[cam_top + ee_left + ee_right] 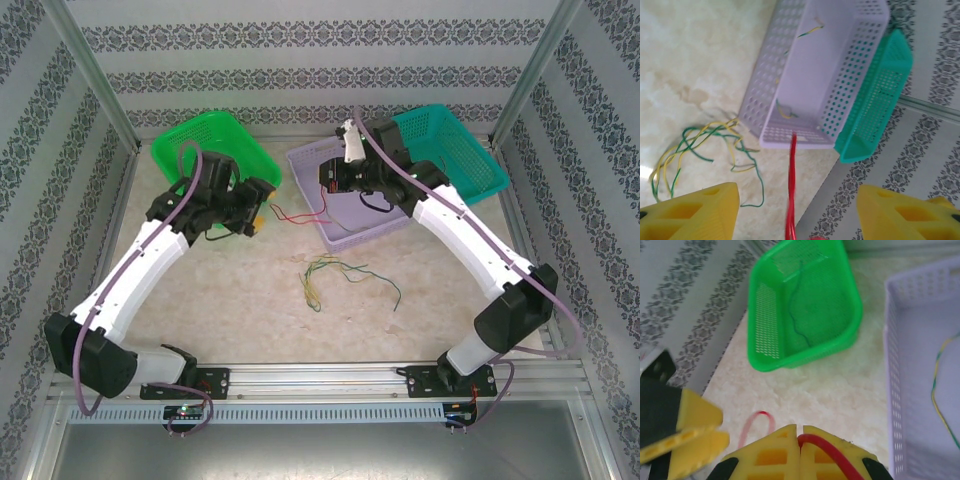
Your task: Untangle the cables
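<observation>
The right jaws are clamped shut on a red cable (821,444), while the left jaws stand wide apart, that cable running untouched between them.

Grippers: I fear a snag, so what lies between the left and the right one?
The red cable runs from the open left gripper to the right gripper, shut on it; the top external view shows the stretch.
</observation>
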`<state>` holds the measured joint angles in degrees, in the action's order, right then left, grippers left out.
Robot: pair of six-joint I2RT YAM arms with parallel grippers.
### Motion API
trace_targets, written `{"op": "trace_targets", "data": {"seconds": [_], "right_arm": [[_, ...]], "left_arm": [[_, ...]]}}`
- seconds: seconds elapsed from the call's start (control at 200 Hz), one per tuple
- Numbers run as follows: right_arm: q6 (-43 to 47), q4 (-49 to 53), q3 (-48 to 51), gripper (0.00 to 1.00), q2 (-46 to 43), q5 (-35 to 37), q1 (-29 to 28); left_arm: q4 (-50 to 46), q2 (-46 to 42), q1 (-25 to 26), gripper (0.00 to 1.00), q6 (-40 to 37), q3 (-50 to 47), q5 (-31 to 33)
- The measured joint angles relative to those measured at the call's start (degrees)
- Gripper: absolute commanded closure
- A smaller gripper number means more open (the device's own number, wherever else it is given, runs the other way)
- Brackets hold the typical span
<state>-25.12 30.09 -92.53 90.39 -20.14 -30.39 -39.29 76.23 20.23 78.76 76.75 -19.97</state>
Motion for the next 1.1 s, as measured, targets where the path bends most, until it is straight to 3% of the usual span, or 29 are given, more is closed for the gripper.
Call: {"op": "trace_targets", "data": {"seconds": [0.235, 0.505, 0.799, 0.964, 1.104], "right_arm": [[5.9, -0.8, -0.5, 1.0, -0.9, -7.5, 4.4], [13.0, -2.3, -0.3, 1.0, -0.9, -10.0, 4.4], [14.7, -4.2, 0.2, 1.0, -0.9, -10.8, 4.4], [14.7, -4.2, 0.6, 1.0, -0.9, -10.8, 4.2], [15.3, -4.1, 0.6, 1.0, -0.9, -10.5, 3.0]], "left_arm": [[2.7, 1.4, -0.9, 0.36, -1.6, -2.7, -4.4], [5.2, 7.3, -0.9, 0.42, -1.4, -2.5, -11.2], [9.6, 7.4, -0.8, 0.74, 2.5, -4.0, -14.1], [11.1, 7.4, -0.8, 1.0, 3.9, -4.7, -14.3], [11.1, 7.3, -0.8, 1.0, 4.0, -4.8, -12.6]]}}
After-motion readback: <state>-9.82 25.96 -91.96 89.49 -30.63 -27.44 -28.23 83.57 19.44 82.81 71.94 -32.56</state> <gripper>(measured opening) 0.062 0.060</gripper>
